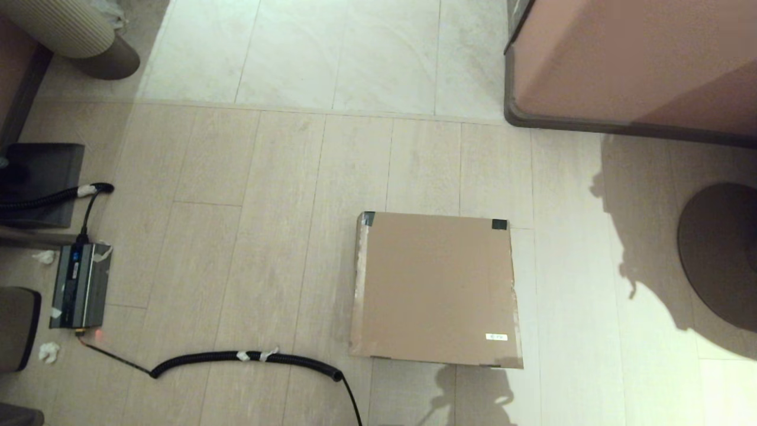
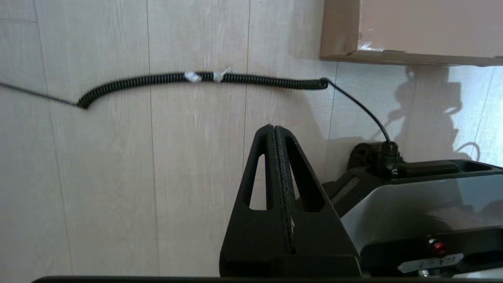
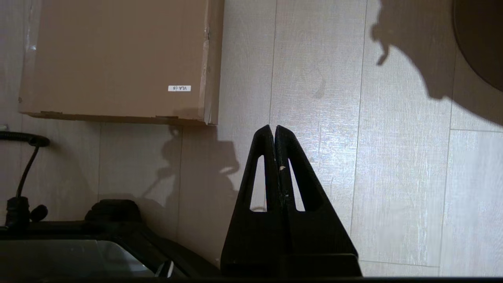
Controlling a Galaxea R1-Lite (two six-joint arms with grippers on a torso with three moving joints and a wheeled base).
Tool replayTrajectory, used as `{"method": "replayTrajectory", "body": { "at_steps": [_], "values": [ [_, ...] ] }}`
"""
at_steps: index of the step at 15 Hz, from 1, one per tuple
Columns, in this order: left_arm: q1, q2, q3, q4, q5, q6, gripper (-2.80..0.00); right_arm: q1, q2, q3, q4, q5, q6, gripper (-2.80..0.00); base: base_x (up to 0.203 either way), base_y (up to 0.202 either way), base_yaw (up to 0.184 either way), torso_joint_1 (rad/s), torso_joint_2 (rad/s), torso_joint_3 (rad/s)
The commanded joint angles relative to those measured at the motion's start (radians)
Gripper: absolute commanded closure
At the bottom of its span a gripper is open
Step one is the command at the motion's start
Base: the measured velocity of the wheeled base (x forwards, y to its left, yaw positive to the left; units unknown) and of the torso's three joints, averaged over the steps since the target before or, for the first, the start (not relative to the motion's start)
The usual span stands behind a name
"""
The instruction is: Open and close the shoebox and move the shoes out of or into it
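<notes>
Head view: shoebox (image 1: 434,289) lying flat on the tiled floor (image 1: 266,236), lid closed, dark tape on its two far corners, small white label (image 1: 496,337) near the near right corner; shoes nowhere visible; neither arm in sight. Coiled black cable (image 1: 245,357) on the floor just left of the box's near edge, small grey device (image 1: 80,285) farther left, pinkish-brown cabinet (image 1: 633,62) well beyond the box on the right, round dark base (image 1: 718,254) at the right edge. Left wrist view: left gripper (image 2: 274,131) hanging above bare floor, fingers pressed together on nothing; coiled cable stretched beyond the tips, a corner of the shoebox past it, dark robot base (image 2: 416,204) alongside. Right wrist view: right gripper (image 3: 274,131) likewise pinched together and empty above the floor, near the closed shoebox's labelled corner but clear of it.
</notes>
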Motion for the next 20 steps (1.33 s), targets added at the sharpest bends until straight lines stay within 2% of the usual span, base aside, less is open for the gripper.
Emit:
{"method": "replayTrajectory", "body": {
  "at_steps": [1,3,6,8,13,14,17,20],
  "values": [
    [-0.004,-0.033,0.019,-0.001,-0.001,0.003,0.00,0.000,0.004,-0.002,0.001,-0.008,0.032,0.00,0.000,0.000,0.000,0.000,0.00,0.000],
    [-0.008,-0.034,0.019,0.003,0.004,0.013,0.00,0.000,0.004,-0.003,0.003,-0.023,0.046,0.00,0.000,0.000,0.000,0.000,0.00,0.000],
    [-0.036,0.018,0.016,0.008,-0.016,0.032,0.00,0.000,0.004,-0.003,0.009,-0.013,0.016,0.00,0.000,0.000,0.000,0.000,0.00,0.000],
    [-0.067,0.065,0.016,0.009,-0.022,0.029,0.00,0.000,0.004,-0.005,0.010,-0.013,0.014,0.00,0.000,0.000,0.000,0.000,0.00,0.000],
    [-0.069,0.049,0.016,0.005,-0.008,-0.010,0.00,0.000,0.004,-0.005,0.012,-0.012,0.007,0.00,0.000,0.000,0.000,0.000,0.00,0.000],
    [-0.057,0.021,0.016,0.006,-0.002,-0.014,0.00,0.000,0.004,-0.003,0.012,-0.012,0.007,0.00,0.000,0.000,0.000,0.000,0.00,0.000],
    [0.093,-0.024,0.016,0.006,0.003,-0.016,0.00,0.000,0.004,-0.003,0.010,-0.012,0.007,0.00,0.000,0.000,0.000,0.000,0.00,0.000],
    [0.093,-0.248,0.016,0.004,0.004,-0.016,0.00,0.000,0.004,-0.005,0.010,-0.012,0.008,0.00,0.000,0.000,0.000,0.000,0.00,0.000]
  ]
}}
